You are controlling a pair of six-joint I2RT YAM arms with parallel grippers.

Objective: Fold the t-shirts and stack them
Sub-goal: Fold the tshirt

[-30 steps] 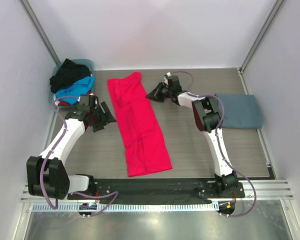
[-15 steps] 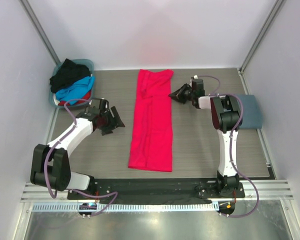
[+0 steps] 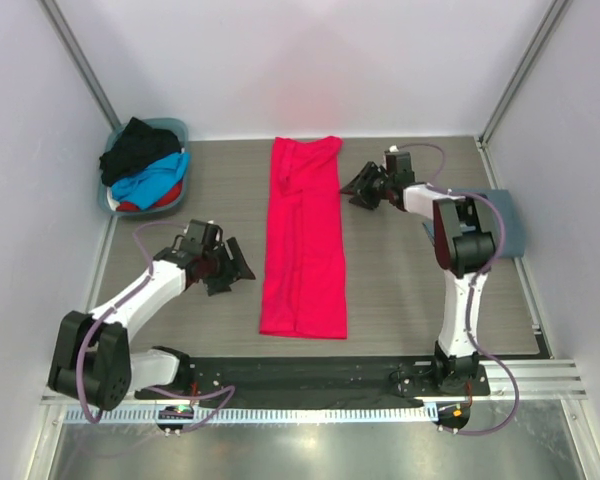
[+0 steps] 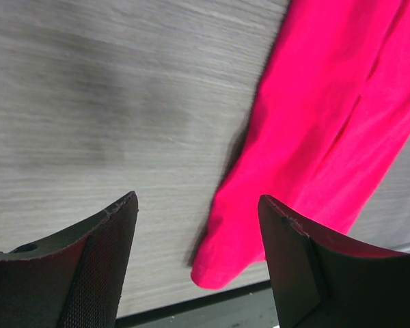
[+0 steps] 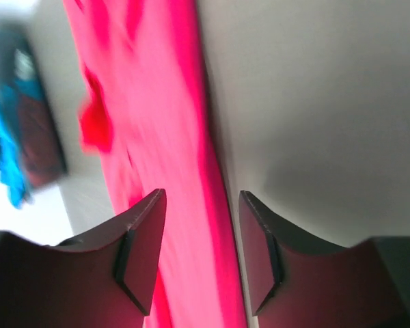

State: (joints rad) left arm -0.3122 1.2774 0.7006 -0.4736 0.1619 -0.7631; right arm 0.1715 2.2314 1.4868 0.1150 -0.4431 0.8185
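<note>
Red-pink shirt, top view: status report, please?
Left gripper jaws open, empty, beside red-pink shirt. Right gripper jaws open at its far right edge. Shirt lies flat, a long folded strip. Nothing in the way.

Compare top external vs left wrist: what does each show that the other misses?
Top external only: both arms, the basket of heaped shirts at the far left corner, the folded grey-blue shirt on the right, the right gripper open beside the far end of the red-pink shirt, and that shirt's full long, narrow fold.
Left wrist only: close detail of the shirt's near left corner, seen past the open left gripper, which holds nothing.
Both: the red-pink shirt and the wood-grain table.
</note>
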